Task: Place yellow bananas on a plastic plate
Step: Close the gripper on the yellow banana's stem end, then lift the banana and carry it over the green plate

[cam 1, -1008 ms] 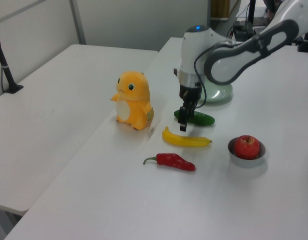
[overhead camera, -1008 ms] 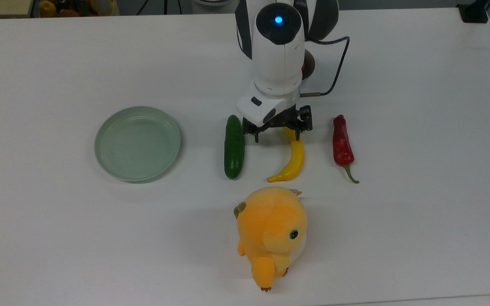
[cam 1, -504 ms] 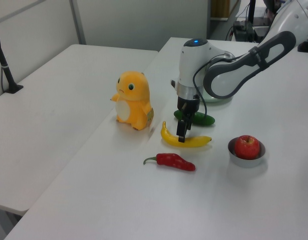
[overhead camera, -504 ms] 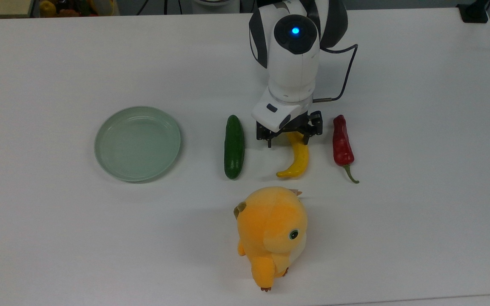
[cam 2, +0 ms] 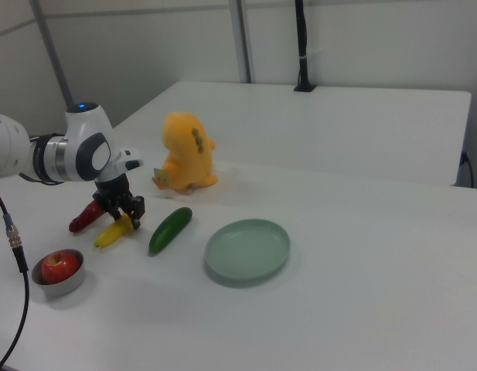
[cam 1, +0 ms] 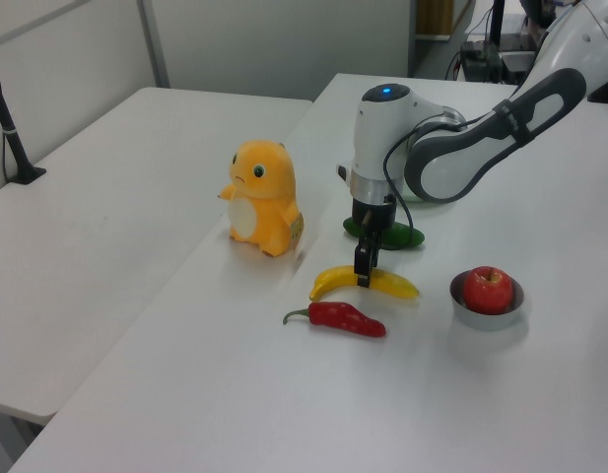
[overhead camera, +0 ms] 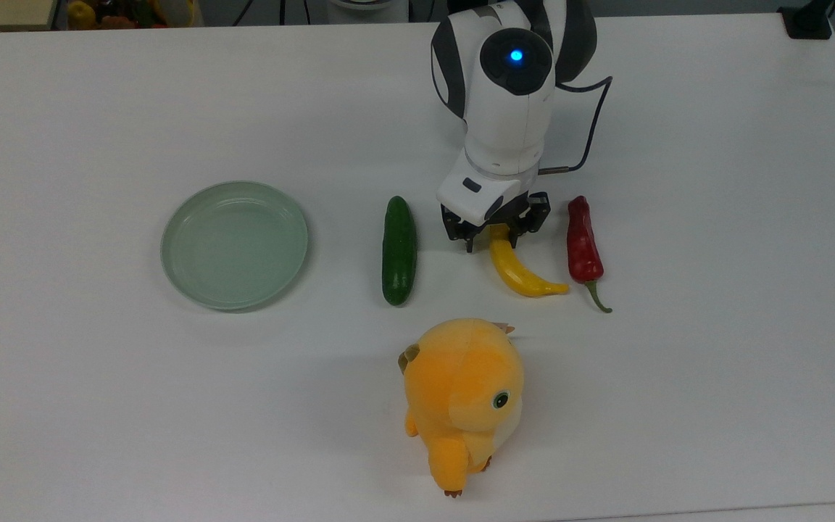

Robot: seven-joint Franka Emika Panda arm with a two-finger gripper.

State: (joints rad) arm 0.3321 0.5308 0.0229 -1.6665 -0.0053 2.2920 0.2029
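- No brand, label or writing could be read on any object.
- The gripper (overhead camera: 491,235) stood low over the table (overhead camera: 715,362), its fingers straddling the near end of the yellow banana (overhead camera: 522,272); the left view showed the gripper (cam 1: 363,279) at the banana (cam 1: 368,281) about its middle. The fingers had not yet pinched the fruit but stood slightly apart.
- The banana lay flat on the table between the dark green cucumber (overhead camera: 398,250) and the red chili pepper (overhead camera: 583,246), its far tip pointing toward the chili and close beside it in the top view.
- The plastic plate (overhead camera: 235,244) sat bare at the top view's left, well apart from the banana, with the cucumber between them.
- The orange plush toy (overhead camera: 461,395) stood upright toward the top view's bottom edge, near the banana tip but not touching.
- A small grey metal bowl (cam 1: 489,304) holding a red apple (cam 1: 488,288) sat at the left view's right of the banana, apart from it.
- Open white tabletop ran around the plate on all sides; the table's edges lay well away from every object but the plush toy.
- In the right view, the plate (cam 2: 247,249) lay just right of the cucumber (cam 2: 170,229).
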